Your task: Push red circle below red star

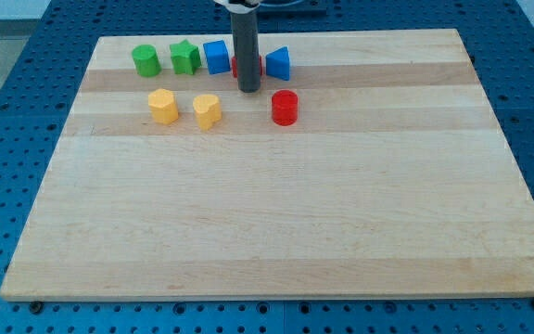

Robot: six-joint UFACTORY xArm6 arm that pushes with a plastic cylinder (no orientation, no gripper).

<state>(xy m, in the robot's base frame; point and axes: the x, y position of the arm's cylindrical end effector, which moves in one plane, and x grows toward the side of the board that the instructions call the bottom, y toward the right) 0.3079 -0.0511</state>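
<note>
The red circle [285, 108] lies on the wooden board [276, 213] near the view's top, right of centre of the block group. The red star [259, 65] is mostly hidden behind my rod; only red slivers show on either side of it. My tip [247, 89] rests on the board just below the red star, up and to the left of the red circle, with a small gap between tip and circle.
A row along the view's top holds a green cylinder [146, 61], a green star [185, 57], a blue cube [217, 57] and a blue triangle [279, 63]. A yellow hexagon [163, 106] and a yellow heart [207, 110] lie below that row.
</note>
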